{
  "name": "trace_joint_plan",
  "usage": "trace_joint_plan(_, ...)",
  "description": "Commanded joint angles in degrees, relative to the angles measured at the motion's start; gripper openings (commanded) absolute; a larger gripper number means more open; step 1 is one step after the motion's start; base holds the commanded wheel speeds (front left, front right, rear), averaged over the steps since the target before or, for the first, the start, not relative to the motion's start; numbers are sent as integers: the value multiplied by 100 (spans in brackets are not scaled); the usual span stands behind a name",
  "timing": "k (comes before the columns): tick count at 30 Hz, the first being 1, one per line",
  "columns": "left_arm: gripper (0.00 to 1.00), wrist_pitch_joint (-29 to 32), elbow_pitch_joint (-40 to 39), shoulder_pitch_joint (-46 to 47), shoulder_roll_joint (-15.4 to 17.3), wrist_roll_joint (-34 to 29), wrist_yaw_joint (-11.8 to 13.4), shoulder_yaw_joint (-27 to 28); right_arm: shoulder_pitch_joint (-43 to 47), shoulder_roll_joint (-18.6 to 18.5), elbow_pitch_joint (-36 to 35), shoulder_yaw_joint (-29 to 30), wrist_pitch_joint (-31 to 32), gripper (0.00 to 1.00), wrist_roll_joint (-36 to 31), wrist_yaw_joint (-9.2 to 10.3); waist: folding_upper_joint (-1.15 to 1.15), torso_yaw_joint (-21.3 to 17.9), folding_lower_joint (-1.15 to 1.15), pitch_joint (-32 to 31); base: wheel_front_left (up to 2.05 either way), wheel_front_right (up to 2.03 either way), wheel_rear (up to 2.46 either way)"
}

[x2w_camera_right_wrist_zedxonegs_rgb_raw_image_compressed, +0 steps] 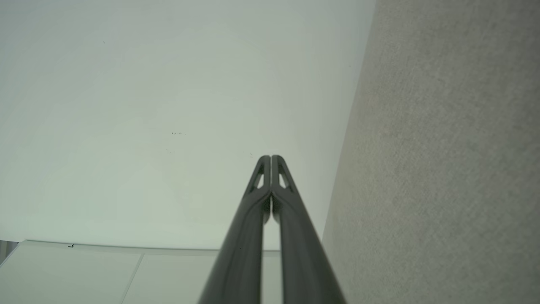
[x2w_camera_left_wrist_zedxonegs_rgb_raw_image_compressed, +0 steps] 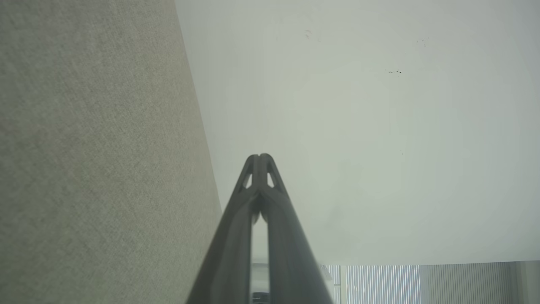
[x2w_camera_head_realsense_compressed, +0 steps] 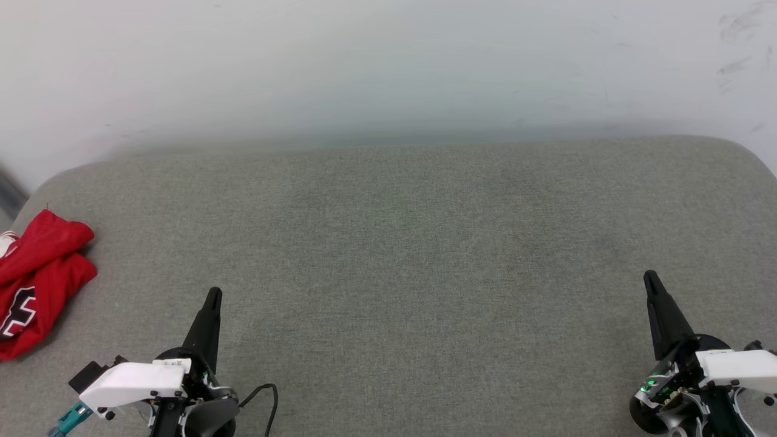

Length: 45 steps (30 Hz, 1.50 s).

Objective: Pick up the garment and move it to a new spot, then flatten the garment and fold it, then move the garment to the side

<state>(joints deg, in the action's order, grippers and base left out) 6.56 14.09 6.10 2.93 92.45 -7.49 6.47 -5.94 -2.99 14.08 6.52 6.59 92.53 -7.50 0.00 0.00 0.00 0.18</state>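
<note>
The garment (x2w_camera_head_realsense_compressed: 36,279), red with a bit of white and a black-and-white print, lies crumpled at the far left edge of the grey padded surface (x2w_camera_head_realsense_compressed: 400,255), partly cut off by the head view's border. My left gripper (x2w_camera_head_realsense_compressed: 213,294) is shut and empty at the lower left, well to the right of the garment and apart from it. My right gripper (x2w_camera_head_realsense_compressed: 649,278) is shut and empty at the lower right. In the left wrist view the left gripper (x2w_camera_left_wrist_zedxonegs_rgb_raw_image_compressed: 260,157) has its tips pressed together, and in the right wrist view the right gripper (x2w_camera_right_wrist_zedxonegs_rgb_raw_image_compressed: 270,158) looks the same.
A pale wall (x2w_camera_head_realsense_compressed: 388,67) rises directly behind the grey surface. The surface has rounded far corners; its left edge runs just beyond the garment. A black cable (x2w_camera_head_realsense_compressed: 267,397) loops beside my left wrist. Both wrist views look along the surface toward the wall.
</note>
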Motion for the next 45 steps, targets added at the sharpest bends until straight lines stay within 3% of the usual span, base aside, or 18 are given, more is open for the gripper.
trace_joint_plan(1, 0, 4, 0, 42, -5, -8, -14, 12, -70, 19, 4, -4, 0, 0, -25, 2, 0, 0, 0, 0, 0, 0, 0)
trace_joint_plan(6, 0, 3, 0, 42, -5, -8, -14, 12, -70, 19, 4, -4, 0, 0, -26, 2, 0, 0, 0, 0, 0, 0, 0)
trace_joint_plan(7, 100, -1, -1, 0, 0, 0, 0, 0, 0, 0, 0, 0, -1, 100, -1, 0, 0, 0, 0, 0, 0, 0, 0)
trace_joint_plan(16, 100, -197, -77, -170, -13, -76, 1, -15, 161, 6, 36, -20, -195, 100, -200, 1, 0, -6, 0, 4, 0, 0, 0)
trace_joint_plan(22, 100, -364, -173, -195, -12, -510, 17, 123, 204, 6, -183, 32, -363, 100, -920, 1, 0, -10, 0, 10, 0, 0, 0)
trace_joint_plan(45, 100, -911, -1042, -421, -7, -3465, 827, -267, 414, 5, -972, -65, -909, 100, -3768, 1, 0, -9, 0, 47, 0, 0, 0)
